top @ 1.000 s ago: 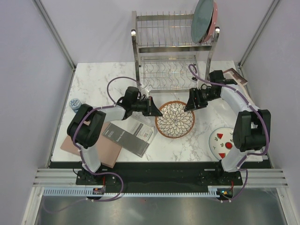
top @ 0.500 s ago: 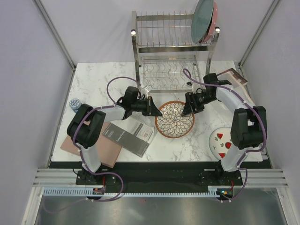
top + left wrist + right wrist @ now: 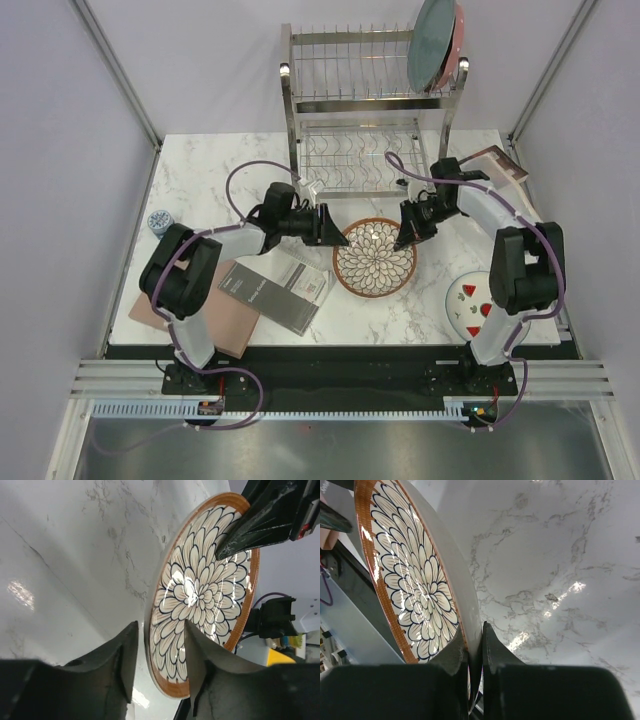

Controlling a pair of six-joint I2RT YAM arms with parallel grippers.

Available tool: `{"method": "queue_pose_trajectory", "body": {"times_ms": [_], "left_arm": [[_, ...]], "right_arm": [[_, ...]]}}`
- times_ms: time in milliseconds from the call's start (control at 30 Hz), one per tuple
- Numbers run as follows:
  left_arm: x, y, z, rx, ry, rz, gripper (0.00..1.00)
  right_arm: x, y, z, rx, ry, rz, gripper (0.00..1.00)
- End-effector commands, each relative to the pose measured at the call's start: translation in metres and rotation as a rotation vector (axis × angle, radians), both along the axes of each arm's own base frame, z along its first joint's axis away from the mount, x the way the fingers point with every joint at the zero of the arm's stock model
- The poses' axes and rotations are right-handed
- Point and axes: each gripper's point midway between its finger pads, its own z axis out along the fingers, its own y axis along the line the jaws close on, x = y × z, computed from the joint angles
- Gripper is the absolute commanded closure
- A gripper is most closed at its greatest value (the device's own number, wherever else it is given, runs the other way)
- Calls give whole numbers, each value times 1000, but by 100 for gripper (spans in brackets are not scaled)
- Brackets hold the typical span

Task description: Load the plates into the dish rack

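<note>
Scene: two arms meet over the petal plate (image 3: 375,260) at centre frame in the overhead view, just below the rack (image 3: 289,120).
Right claw (image 3: 475,645): pinching the plate's right rim, with the thin edge sandwiched between both fingers. The edge is likely chosen because the plate is held up off the table (image 3: 200,190) with this side free to seize.
Left claw (image 3: 161,639): spread, with one finger on each side of the left rim and neither plainly touching. It appears to have just let go of the edge, handing the plate over to its partner.
Plate's seat: it is held up off the table.
Already racked: the green plate (image 3: 430,45) and the pink plate (image 3: 459,50) stand on edge, side by side in the top tier at upper right.
Waiting: the strawberry plate (image 3: 470,300) lies flat at lower right, partly under the right arm.
Step, as judged: securing the third of four plates in the right claw.
Next move calls for: turning the plate upright to meet a slot.
Risk: a one-sided rim grip may let the glossy plate swing or slip.
</note>
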Motion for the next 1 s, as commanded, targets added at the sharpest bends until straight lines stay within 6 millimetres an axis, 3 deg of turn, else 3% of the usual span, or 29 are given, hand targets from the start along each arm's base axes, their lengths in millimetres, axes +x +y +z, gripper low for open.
{"method": "queue_pose_trajectory", "body": {"times_ms": [0, 100, 133, 167, 200, 233, 267, 300, 367, 400, 467, 500, 567, 600, 633, 667, 733, 767, 800, 867, 933, 967], "left_arm": [[11, 17, 70, -6, -289, -36, 47], [-8, 39, 90, 75, -440, -64, 43], [-16, 46, 85, 104, -457, -64, 41], [-12, 55, 85, 150, -495, -21, 40], [-14, 64, 103, 164, -585, 8, 38], [-15, 73, 97, 198, -595, 39, 37], [-11, 83, 96, 241, -621, 92, 36], [-11, 86, 103, 232, -670, 118, 35], [-6, 88, 108, 236, -687, 148, 35], [0, 86, 110, 234, -671, 161, 35], [8, 87, 112, 245, -667, 192, 35], [13, 86, 117, 237, -676, 208, 36], [17, 86, 121, 238, -690, 225, 36], [18, 86, 125, 240, -710, 221, 36], [16, 86, 123, 245, -712, 211, 36], [16, 87, 123, 252, -719, 206, 36], [14, 90, 116, 279, -727, 185, 36], [14, 90, 114, 285, -729, 181, 36], [12, 92, 108, 295, -724, 174, 36], [9, 92, 105, 292, -723, 167, 36], [6, 91, 100, 287, -713, 160, 36], [7, 91, 101, 282, -718, 166, 36]], "right_arm": [[14, 4, 74, 28, -205, 24, 100], [19, 1, 124, 15, -320, 14, 100], [21, 2, 137, 15, -355, 10, 100], [25, 4, 170, 21, -434, -23, 100], [32, 8, 190, 36, -506, -38, 100], [35, 11, 209, 44, -567, -59, 100], [30, 21, 244, 65, -660, -83, 100], [45, 22, 270, 54, -788, -135, 100], [37, 40, 316, 101, -943, -150, 100], [46, 39, 340, 87, -1039, -211, 100], [43, 56, 378, 120, -1142, -233, 100], [53, 49, 400, 92, -1222, -342, 100], [52, 58, 431, 109, -1322, -430, 100], [55, 55, 461, 133, -1414, -541, 100], [61, 24, 480, 42, -1454, -776, 100], [64, 43, 482, 27, -1470, -795, 100], [63, 17, 520, -18, -1555, -1008, 100], [75, 20, 518, -49, -1568, -1055, 100], [73, 11, 538, 13, -1610, -1169, 100], [84, 3, 541, -103, -1639, -1264, 100], [74, -16, 565, -76, -1658, -1410, 100], [90, -12, 549, -185, -1651, -1415, 100]]}}
